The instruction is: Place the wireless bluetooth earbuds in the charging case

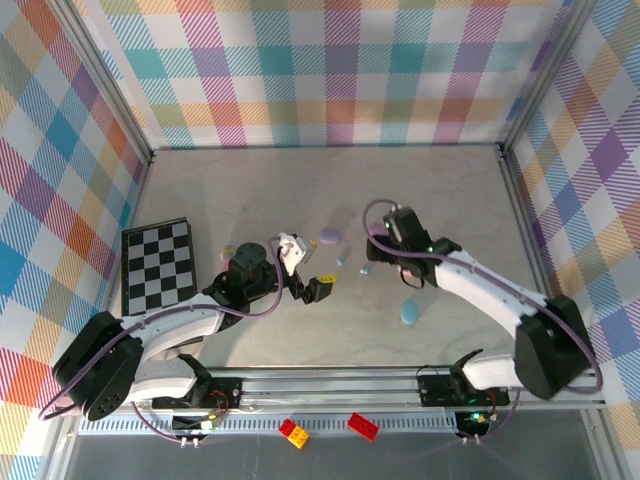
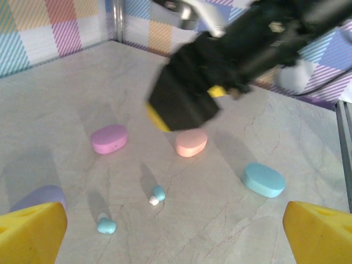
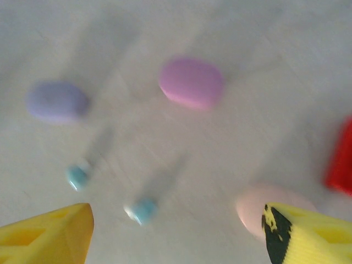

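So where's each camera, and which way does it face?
Top: fixed above and behind, looking down on the table; left arm and right arm show.
Left wrist: on the left arm, looking across the cases; its yellow fingers at the bottom corners, right arm ahead.
Right wrist: on the right arm, looking down at the table; its yellow fingers below.
Both wrist views share the teal earbuds and lilac case.

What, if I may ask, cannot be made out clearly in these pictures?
- Right wrist view: blur smears the two teal earbuds; stems unreadable.
- Right wrist view: red object cut off by the right edge.
- Left wrist view: lavender case partly hidden behind a yellow tool finger.
- Top view: earbuds too small to judge.
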